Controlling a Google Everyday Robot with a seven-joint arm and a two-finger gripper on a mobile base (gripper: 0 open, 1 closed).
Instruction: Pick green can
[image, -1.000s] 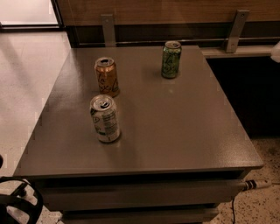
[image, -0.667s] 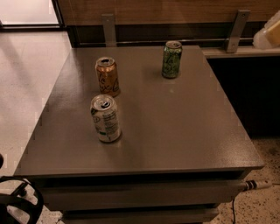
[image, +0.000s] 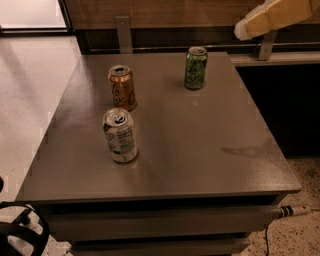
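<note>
Green can (image: 195, 68) upright on table (image: 200, 145); gripper (image: 244, 30) hovers upper right, grip cannot tell.

green can (image: 195, 68) upright near the far edge of the tabletop (image: 200, 150), hand (image: 246, 30) hovering high to its right, well clear, orange-brown can (image: 122, 87) and white can (image: 120, 135) standing left

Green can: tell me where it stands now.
In the camera view the green can stands upright near the far edge of the table, right of the orange-brown can; the gripper hovers at upper right.
</note>
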